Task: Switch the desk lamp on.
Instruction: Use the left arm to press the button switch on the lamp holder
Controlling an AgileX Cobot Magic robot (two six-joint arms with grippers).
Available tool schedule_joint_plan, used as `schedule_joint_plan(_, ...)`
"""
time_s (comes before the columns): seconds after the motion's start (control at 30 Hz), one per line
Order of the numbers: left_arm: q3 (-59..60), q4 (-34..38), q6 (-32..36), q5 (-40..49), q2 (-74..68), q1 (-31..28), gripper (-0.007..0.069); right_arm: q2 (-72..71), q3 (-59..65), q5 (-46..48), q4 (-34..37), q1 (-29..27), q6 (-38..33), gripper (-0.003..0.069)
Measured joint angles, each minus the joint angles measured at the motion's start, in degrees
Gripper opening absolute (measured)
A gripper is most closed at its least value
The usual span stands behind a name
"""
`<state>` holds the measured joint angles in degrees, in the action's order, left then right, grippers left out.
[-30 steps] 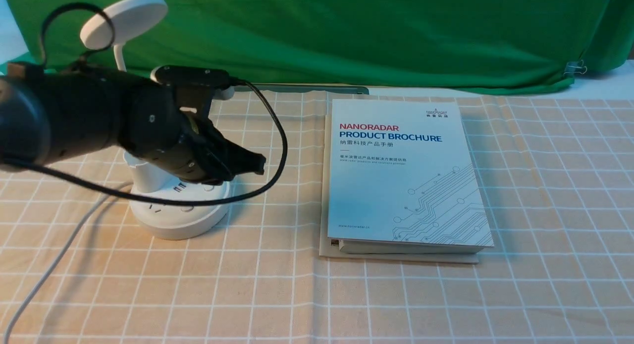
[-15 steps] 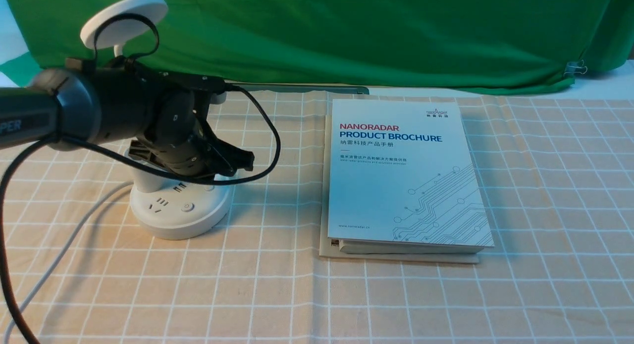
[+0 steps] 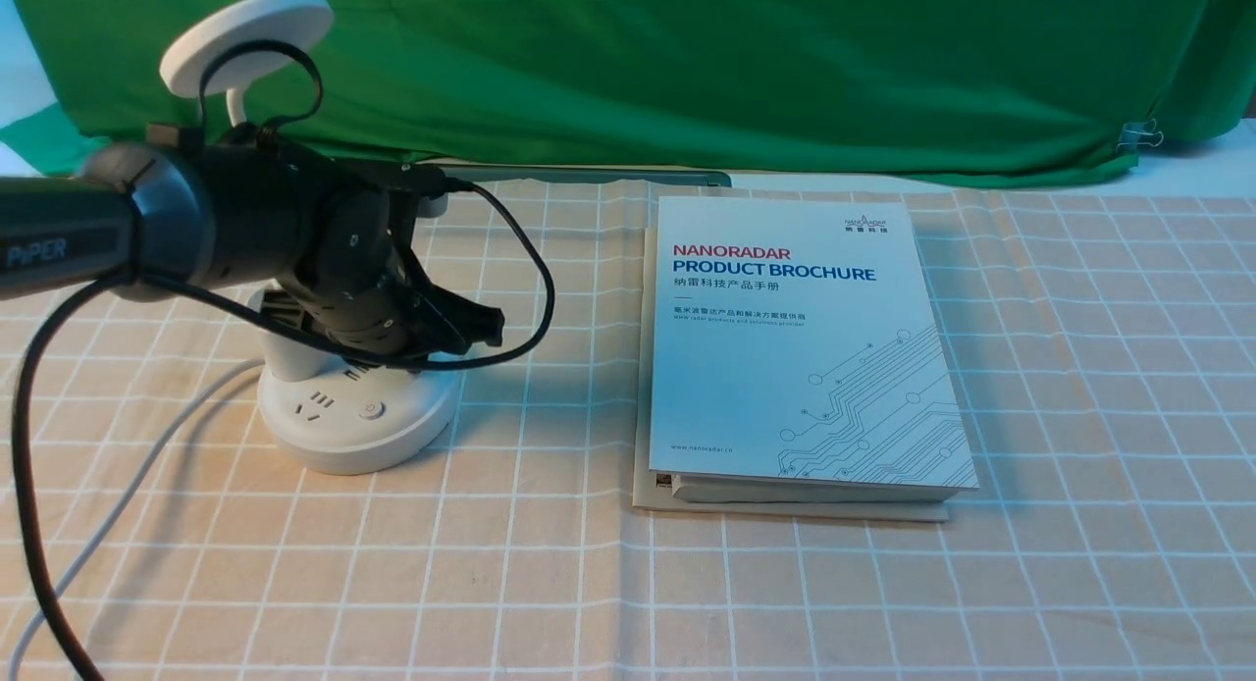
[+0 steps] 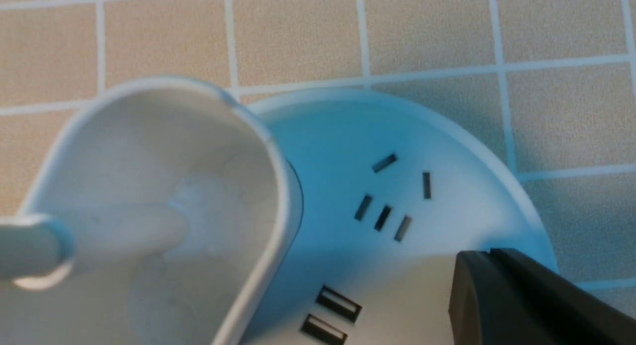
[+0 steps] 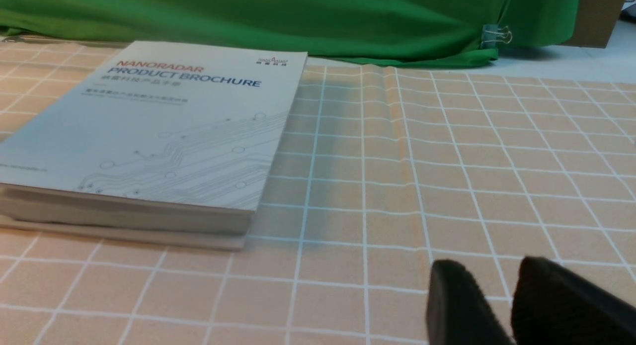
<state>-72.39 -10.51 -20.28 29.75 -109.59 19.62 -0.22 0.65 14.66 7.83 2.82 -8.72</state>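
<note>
The white desk lamp (image 3: 353, 421) stands at the left of the table, its disc head (image 3: 245, 33) raised on a thin neck. Its round base shows sockets and a round button (image 3: 371, 409) on the near side. My left gripper (image 3: 488, 323) is shut with nothing in it, low over the base's far right part. In the left wrist view the joined fingertips (image 4: 479, 258) sit over the base's rim (image 4: 397, 136), beside the sockets (image 4: 385, 218) and the cup holder (image 4: 164, 186); contact cannot be told. My right gripper (image 5: 497, 280) is slightly open and empty above the cloth.
A thick product brochure (image 3: 800, 338) lies at mid-table on a flat board, also near the right gripper (image 5: 149, 131). The lamp's white cord (image 3: 128, 495) runs off to the near left. A green backdrop (image 3: 687, 63) hangs behind. The arm's black cable (image 3: 535, 269) loops beside the lamp.
The left arm has reached farther out and lower over the lamp base, its tip shifting slightly left; the base's near sockets and button are now uncovered. Little movement in the last half second.
</note>
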Motion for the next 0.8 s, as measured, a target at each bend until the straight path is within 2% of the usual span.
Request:
schedule_joint_plan(0.5, 4.03, 2.41, 1.17, -5.21, 1.95, -0.02, 0.0021, 0.00, 0.00, -0.01, 0.00, 0.00, 0.00, 0.0239)
schedule_joint_plan(0.63, 7.04, 7.06, 3.48, -3.66, 8.41, 1.84, 0.0021, 0.00, 0.00, -0.01, 0.00, 0.00, 0.00, 0.0239)
schedule_joint_plan(0.8, 17.51, 17.75, 10.89, -7.57, 26.66, 8.31, 0.0021, 0.00, 0.00, -0.01, 0.00, 0.00, 0.00, 0.0239)
